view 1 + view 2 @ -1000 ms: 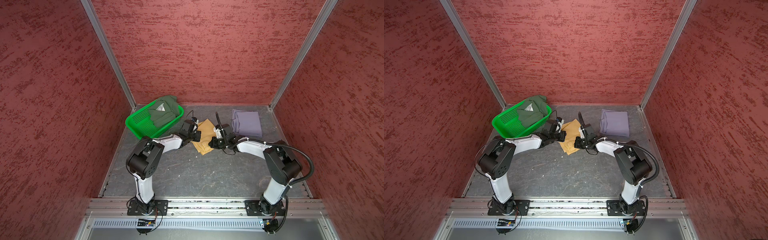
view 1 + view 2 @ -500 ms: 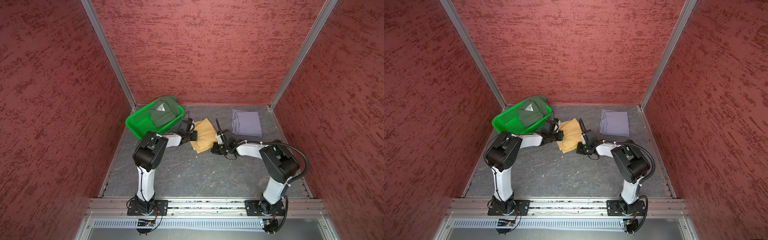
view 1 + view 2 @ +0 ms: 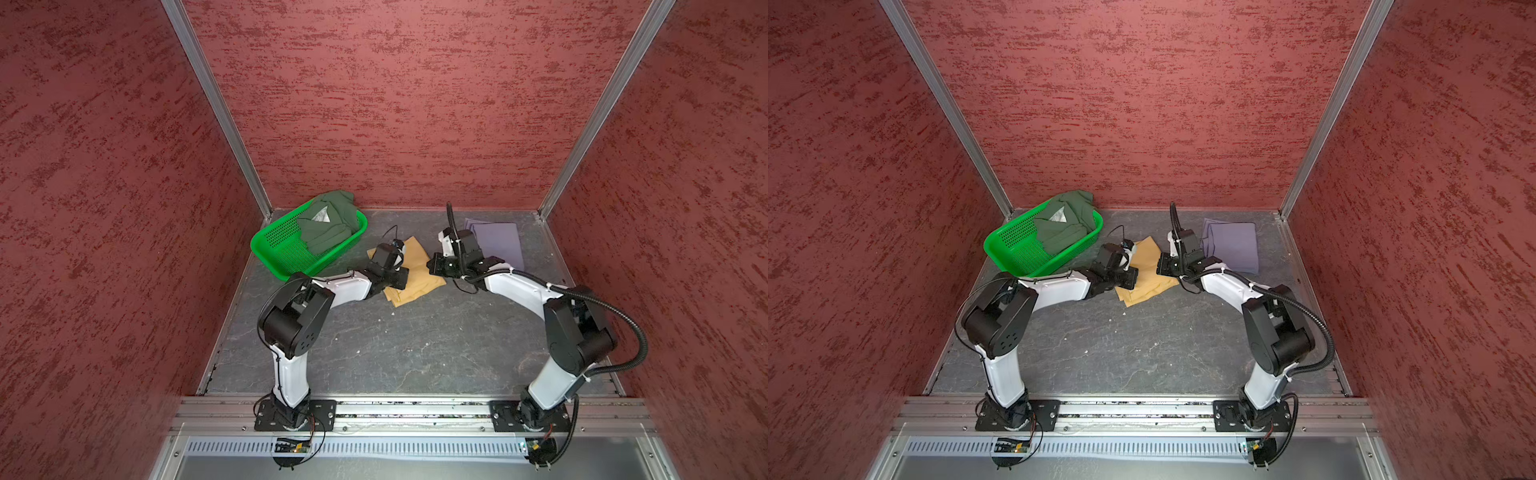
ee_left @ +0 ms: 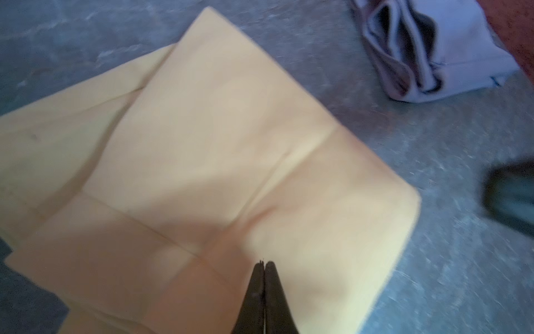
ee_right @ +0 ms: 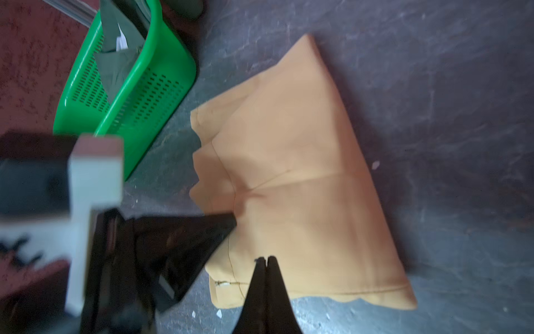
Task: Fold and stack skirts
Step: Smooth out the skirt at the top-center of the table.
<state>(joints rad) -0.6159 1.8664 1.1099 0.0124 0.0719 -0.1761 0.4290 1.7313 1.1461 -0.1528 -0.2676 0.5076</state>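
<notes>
Your left gripper [image 4: 263,264], jaws together and empty, is pointing over the folded mustard-yellow skirt [image 4: 216,159]. Your right gripper [image 5: 265,258], also closed and empty, is facing it. Lavender-grey skirt [image 3: 498,243] is lying behind the right gripper. Dark green skirt [image 3: 328,230] is sitting in the basket [image 3: 286,249] beside the left gripper.

Mustard-yellow skirt [image 3: 417,259] lay folded flat mid-counter [image 3: 415,340], lavender-grey skirt [image 3: 500,243] lay folded apart from it near the far right corner, dark green skirt [image 3: 328,226] sat bunched in the green basket [image 3: 282,245] at far left.
</notes>
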